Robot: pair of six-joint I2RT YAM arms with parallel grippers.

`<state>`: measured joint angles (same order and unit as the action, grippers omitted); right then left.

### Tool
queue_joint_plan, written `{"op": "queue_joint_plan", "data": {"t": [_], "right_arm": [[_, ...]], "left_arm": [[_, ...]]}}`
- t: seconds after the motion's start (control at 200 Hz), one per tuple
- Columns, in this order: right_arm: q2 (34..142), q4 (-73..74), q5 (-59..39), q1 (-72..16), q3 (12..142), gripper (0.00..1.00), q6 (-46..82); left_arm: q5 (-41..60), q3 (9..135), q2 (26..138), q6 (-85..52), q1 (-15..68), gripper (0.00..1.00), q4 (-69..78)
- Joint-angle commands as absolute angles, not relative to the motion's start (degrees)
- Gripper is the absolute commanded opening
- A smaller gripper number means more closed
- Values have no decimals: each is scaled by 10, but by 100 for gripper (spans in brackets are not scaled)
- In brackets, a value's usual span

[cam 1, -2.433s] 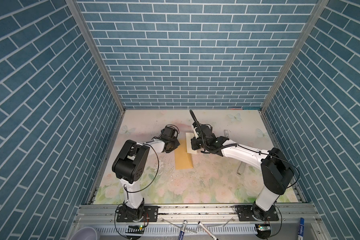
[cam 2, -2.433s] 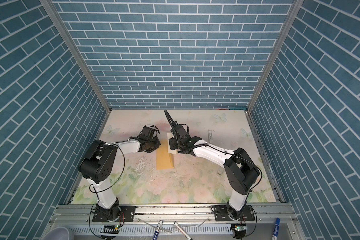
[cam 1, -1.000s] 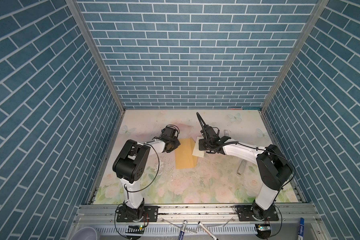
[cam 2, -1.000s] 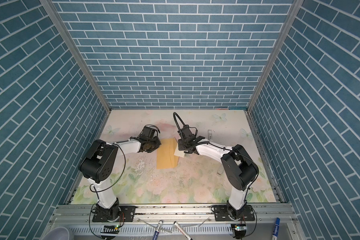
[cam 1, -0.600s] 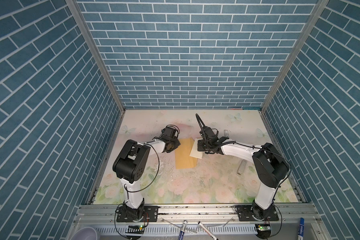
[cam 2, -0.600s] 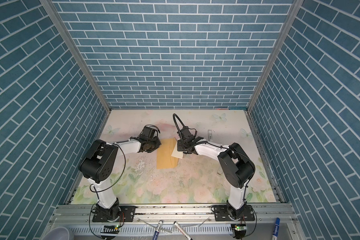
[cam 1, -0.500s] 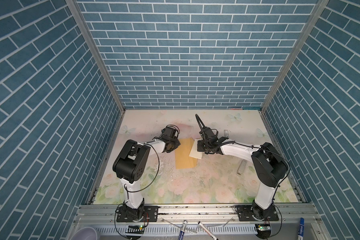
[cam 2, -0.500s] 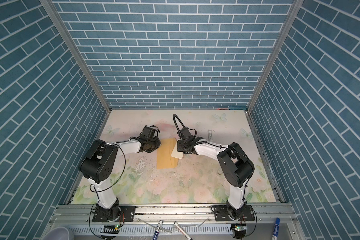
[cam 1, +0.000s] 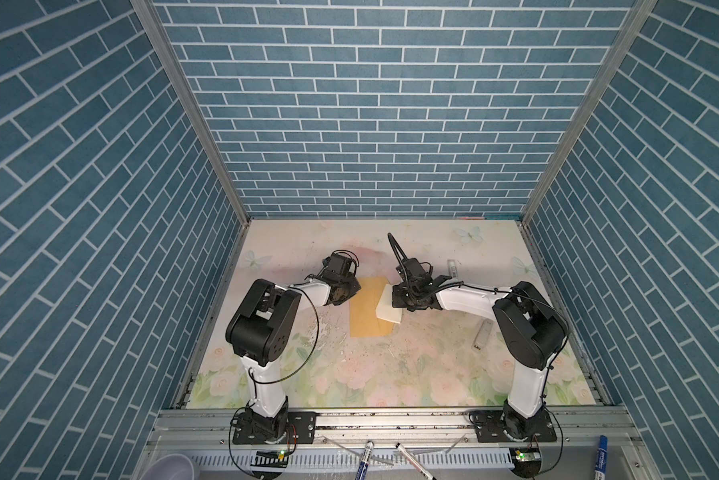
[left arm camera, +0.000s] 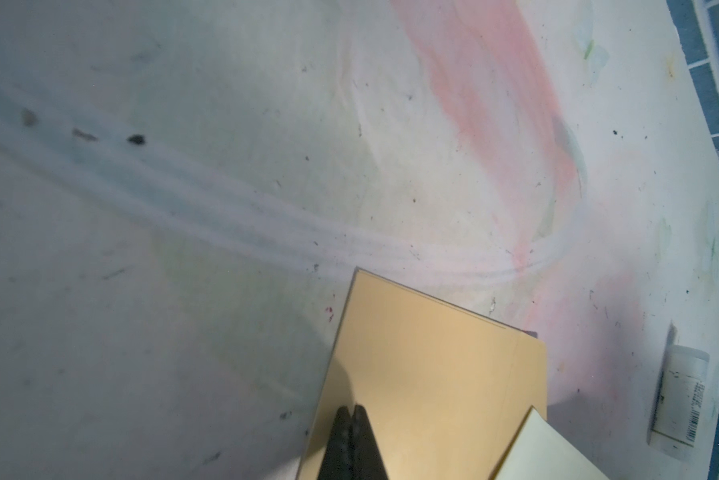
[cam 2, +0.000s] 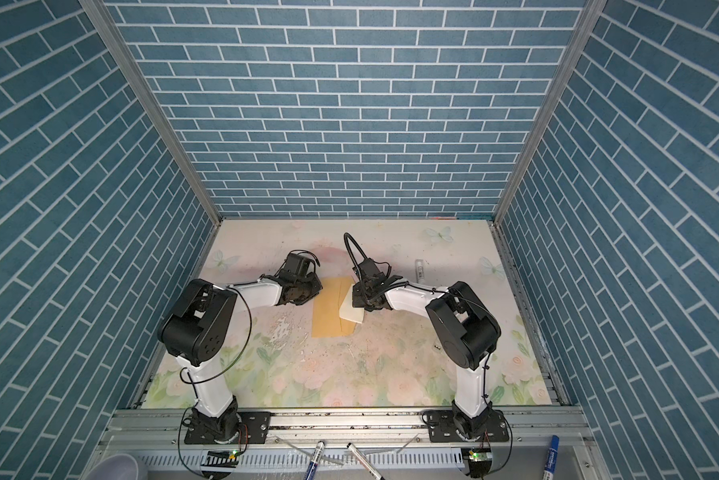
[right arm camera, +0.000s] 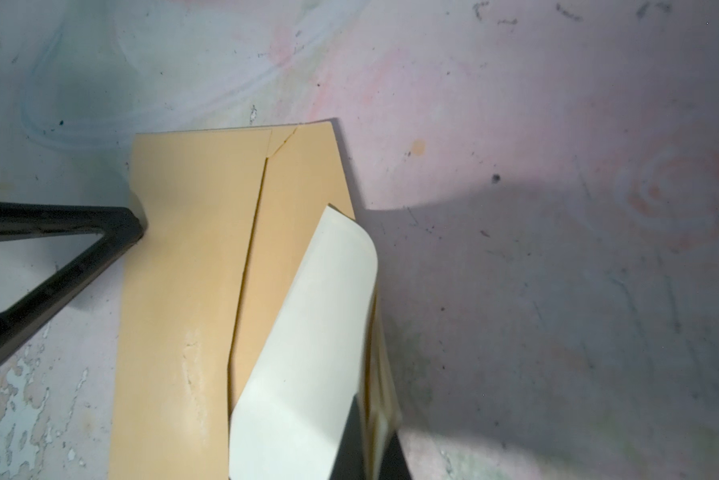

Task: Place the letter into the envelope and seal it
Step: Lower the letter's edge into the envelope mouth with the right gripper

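Observation:
The golden-tan envelope (cam 1: 364, 316) (cam 2: 326, 316) lies flat mid-table, its flap seam showing in the right wrist view (right arm camera: 183, 270). My left gripper (cam 1: 357, 289) (left arm camera: 351, 409) is shut, and its tips press on the envelope's (left arm camera: 432, 374) left edge. My right gripper (cam 1: 397, 297) (right arm camera: 368, 415) is shut on the cream letter (cam 1: 389, 311) (cam 2: 351, 312). The letter (right arm camera: 307, 353) is folded and curls over the envelope's right side. Whether any of it is inside the envelope cannot be told.
Two small white tubes lie to the right, one far (cam 1: 453, 268) and one nearer (cam 1: 480, 334); the far one shows in the left wrist view (left arm camera: 680, 399). Markers (cam 1: 366, 457) lie on the front rail. Blue brick walls close in three sides.
My right gripper has carried the letter a little nearer, lower over the envelope's right side. The left gripper and the envelope have not moved.

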<state>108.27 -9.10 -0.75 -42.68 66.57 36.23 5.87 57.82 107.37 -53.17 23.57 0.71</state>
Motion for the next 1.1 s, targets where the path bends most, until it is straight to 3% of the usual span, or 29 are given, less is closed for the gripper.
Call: {"op": "queue_joint_plan", "data": {"t": [0.0,1.095], "right_arm": [[1096,-85,-24,-427,675,0,384],[1163,-45,-120,-426,723,0,394]], "left_arm": [[61,554,1107,-532,242,0,-48],[68,549,1111,-536,244,0,-38]]}}
